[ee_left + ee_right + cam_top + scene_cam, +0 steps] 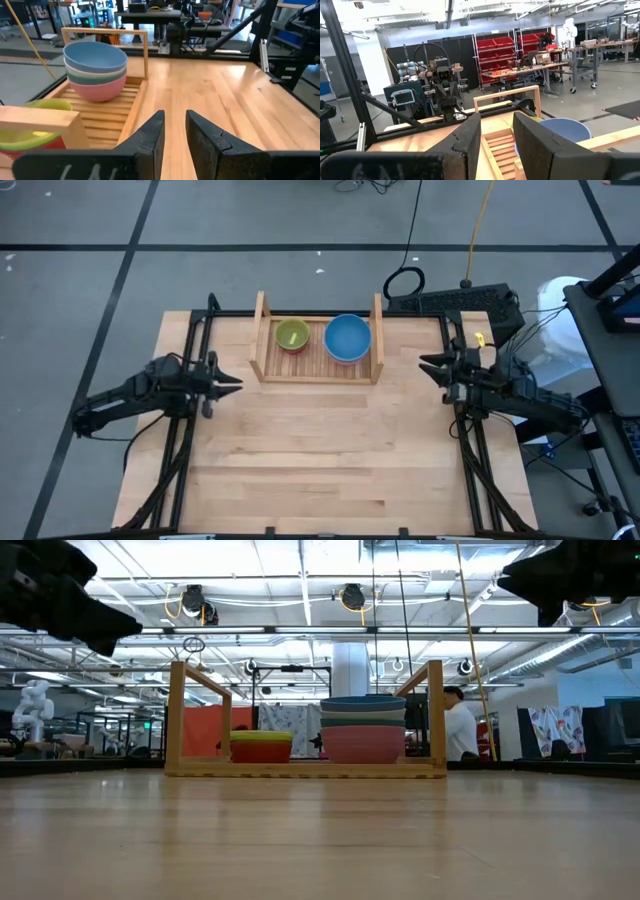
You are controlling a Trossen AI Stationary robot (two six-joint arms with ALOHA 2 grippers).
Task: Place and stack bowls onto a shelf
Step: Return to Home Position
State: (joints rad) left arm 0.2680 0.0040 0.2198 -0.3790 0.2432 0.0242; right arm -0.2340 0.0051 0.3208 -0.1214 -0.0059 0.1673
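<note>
Tabletop (320, 460) bears shelf (318, 367) (bowls (347, 337) stacked inside).

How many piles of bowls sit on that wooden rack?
2: a low yellow-green-topped pile nearer the left arm, a taller blue-topped pile beside it. Nested bowls may be hidden.

wooden table (320, 470) | 1 person (462, 735) (white top) | red bins (495, 47) far behind
</note>
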